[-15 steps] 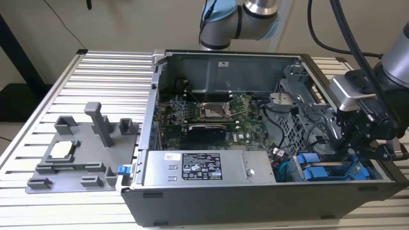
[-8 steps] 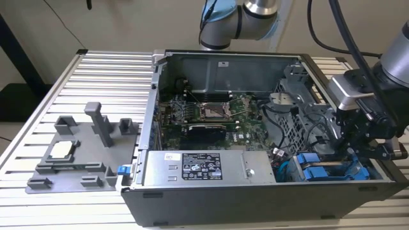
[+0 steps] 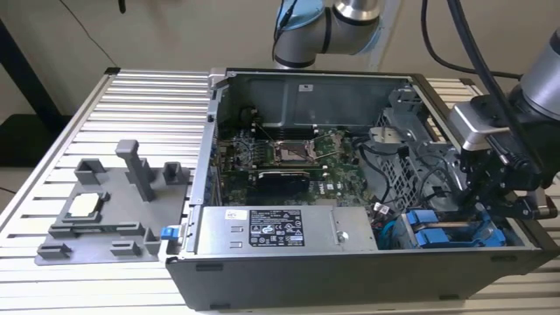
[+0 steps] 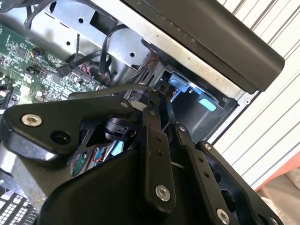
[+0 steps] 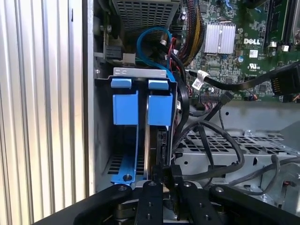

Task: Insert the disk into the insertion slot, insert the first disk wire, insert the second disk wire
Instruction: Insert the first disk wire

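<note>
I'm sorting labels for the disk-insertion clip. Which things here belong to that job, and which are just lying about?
Job in hand:
gripper
disk
insertion slot

Lying about:
other blue-fronted drive
grey fixture tray
power supply
motherboard

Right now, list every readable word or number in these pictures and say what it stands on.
Power supply label: print too small to read.
White sticker on the case wall: too small to read.
Circuit board: a white maker's logo, left unquoted; other markings too small.
Cable tag: blurred.
</note>
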